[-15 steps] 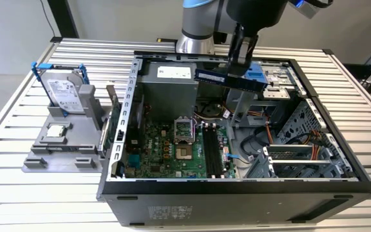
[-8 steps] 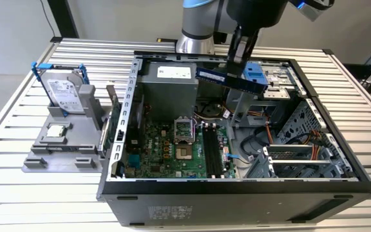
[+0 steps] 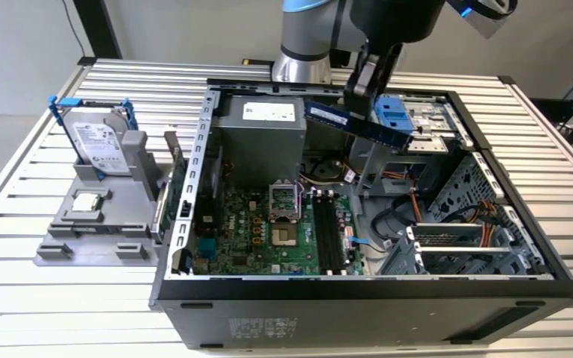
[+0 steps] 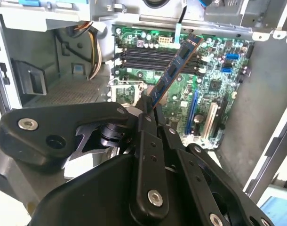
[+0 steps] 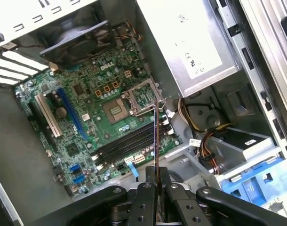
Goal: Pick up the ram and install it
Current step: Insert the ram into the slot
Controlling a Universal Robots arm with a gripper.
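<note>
Slatted desk [image 3: 27,313] carries the open computer case [image 3: 366,317], lying on its side with the motherboard [image 3: 257,224] facing up. Claw [image 3: 359,93] is clamped on the middle of the ram [image 3: 358,123]. The stick is held tilted in the air above the case interior, well apart from the black memory slots [image 3: 328,231] below.

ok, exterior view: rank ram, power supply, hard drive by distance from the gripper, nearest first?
1. ram: held in the gripper.
2. power supply: inside the case, to the exterior view's left.
3. hard drive: outside the case, farthest left.
</note>
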